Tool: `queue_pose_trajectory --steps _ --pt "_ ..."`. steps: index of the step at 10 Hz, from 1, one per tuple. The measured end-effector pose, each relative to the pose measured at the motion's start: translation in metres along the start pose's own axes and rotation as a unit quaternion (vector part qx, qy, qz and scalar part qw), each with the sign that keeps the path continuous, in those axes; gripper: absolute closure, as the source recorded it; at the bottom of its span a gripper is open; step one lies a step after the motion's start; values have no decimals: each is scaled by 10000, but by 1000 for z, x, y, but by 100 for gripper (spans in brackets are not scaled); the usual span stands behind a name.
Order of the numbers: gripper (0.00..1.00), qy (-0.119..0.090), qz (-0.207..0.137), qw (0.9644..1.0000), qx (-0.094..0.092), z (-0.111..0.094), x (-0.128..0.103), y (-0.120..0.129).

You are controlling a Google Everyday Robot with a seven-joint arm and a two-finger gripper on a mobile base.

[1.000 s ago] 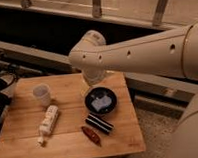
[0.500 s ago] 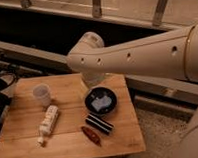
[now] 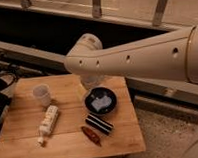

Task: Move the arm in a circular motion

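Wooden table [image 3: 26,147] by a dark rail ledge, arm [image 3: 141,56] reaching across it from the right.

Gripper [image 3: 92,82]: mostly hidden under the arm's rounded end joint, hanging over the back edge of the table, just behind the black bowl [image 3: 100,101]. Can't tell whether it's released or clenched. Nothing visibly held.

Arm: long cream segment with its row of dark holes runs right to left and ends at the joint above the table's rear-middle.

Change over the last second: the arm's end has slid slightly left. Small arc, no jump. My read is that the circular sweep is in progress, with no way to judge how much of the loop is done.

Below it, untouched and in place: bowl, white cup [image 3: 42,94] to the left, pale packet [image 3: 48,120] in front of the cup, striped dark bar [image 3: 99,124], reddish-brown stick [image 3: 90,135] near the front edge.

Risk, as I judge it: a lower pass could clip the bowl.
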Motion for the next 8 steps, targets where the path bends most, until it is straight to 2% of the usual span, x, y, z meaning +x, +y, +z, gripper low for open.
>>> queue_pose_trajectory --steps 3,6,7,8 --pt "0 29 208 9997 116 -2 -14 -16" --pt "0 136 601 9978 224 5 -32 -62" --pt "0 228 829 9960 257 11 -35 -83" --pt "0 265 950 9948 258 14 -35 -93"
